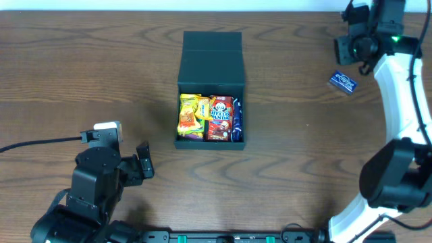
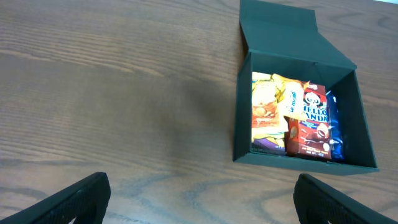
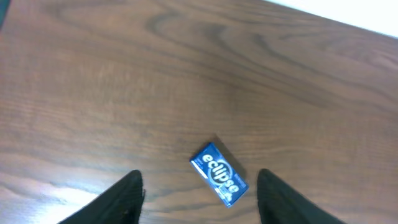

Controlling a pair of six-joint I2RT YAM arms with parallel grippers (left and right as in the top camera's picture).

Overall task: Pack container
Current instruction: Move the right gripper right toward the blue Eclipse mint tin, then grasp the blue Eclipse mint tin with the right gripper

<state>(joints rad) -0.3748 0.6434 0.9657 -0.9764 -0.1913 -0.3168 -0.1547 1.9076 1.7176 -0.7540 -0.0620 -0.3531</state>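
The container (image 1: pixel 210 66), a dark square box with its flap lid open to the far side, stands at the table's middle. It holds yellow snack packets (image 1: pixel 191 116), a red Hello Panda box (image 1: pixel 219 117) and a blue packet (image 1: pixel 237 120). It also shows in the left wrist view (image 2: pixel 300 160). A blue Eclipse gum pack (image 1: pixel 343 82) lies at the far right; in the right wrist view (image 3: pixel 219 175) it lies between the fingers. My right gripper (image 3: pixel 199 196) is open above it, apart from it. My left gripper (image 2: pixel 199 199) is open and empty at the near left.
The wooden table's far edge runs just behind the right gripper (image 1: pixel 358 47). A black cable (image 1: pixel 40 143) trails from the left arm to the left edge.
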